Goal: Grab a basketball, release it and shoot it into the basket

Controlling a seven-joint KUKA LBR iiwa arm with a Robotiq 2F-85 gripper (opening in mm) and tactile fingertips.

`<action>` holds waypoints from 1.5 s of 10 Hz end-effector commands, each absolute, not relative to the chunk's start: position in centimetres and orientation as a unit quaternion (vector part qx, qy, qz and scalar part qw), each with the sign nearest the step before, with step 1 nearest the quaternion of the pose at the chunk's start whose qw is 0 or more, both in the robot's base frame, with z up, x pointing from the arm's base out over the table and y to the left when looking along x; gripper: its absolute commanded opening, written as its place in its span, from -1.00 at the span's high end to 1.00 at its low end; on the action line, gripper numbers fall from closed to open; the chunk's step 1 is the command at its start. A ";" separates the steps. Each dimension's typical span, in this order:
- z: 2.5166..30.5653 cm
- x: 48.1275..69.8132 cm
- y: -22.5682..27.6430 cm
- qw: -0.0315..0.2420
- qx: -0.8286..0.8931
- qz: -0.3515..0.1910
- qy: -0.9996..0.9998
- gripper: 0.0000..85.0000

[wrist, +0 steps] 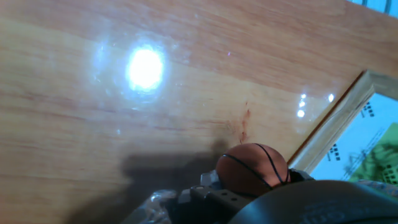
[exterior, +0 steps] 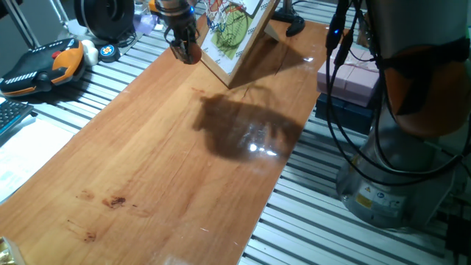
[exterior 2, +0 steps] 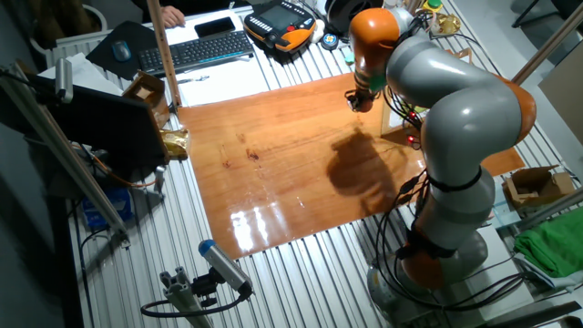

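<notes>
gripper: [exterior: 185, 50] held up off the table at the far end, just beside the board; its fingers hang down toward the wood, body mostly cut off at the top of one fixed view
grip state: pinching the basketball [wrist: 252, 169]; the hand view shows the ball seated at the fingertips with dark seam lines facing the camera, finger housing [wrist: 217, 199] wrapped under it
ball vs gripper: in the jaws, at the tip, not on the table; in one fixed view it reads as a dark brownish lump at the finger ends [exterior: 188, 53]
ball axis: round, no long axis to align; only the release height and direction matter
basket: [exterior: 229, 9] red wire hoop, only partly in frame at the top edge; net visible
key relation: hoop sits above and to the board side of the ball; ball is currently lower than the rim and beside the board's lower frame, judging by one fixed view
board: [exterior: 237, 33] tilted, wood frame, green drawing; frame edge also in the hand view [wrist: 333, 124], close to the ball
next move (judgement): lift and shift toward the board until over the rim, then open
risk (judgement): letting go here drops the ball onto the table [exterior: 169, 162]
the other fixed view: gripper in plain view beside the arm [exterior 2: 455, 109]; no help on rim clearance
</notes>
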State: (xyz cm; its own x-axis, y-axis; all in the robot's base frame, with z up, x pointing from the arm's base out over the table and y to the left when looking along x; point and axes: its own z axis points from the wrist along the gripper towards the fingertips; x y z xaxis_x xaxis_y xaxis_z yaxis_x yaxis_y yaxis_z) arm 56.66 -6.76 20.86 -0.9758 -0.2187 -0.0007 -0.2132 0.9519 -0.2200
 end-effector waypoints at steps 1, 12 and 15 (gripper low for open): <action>20.9 56.7 -6.8 0.016 -0.094 -0.116 0.989 0.98; 23.7 56.8 -8.8 0.039 -0.037 -0.181 0.982 0.98; 28.4 57.6 -12.2 0.033 -0.058 -0.154 0.986 0.98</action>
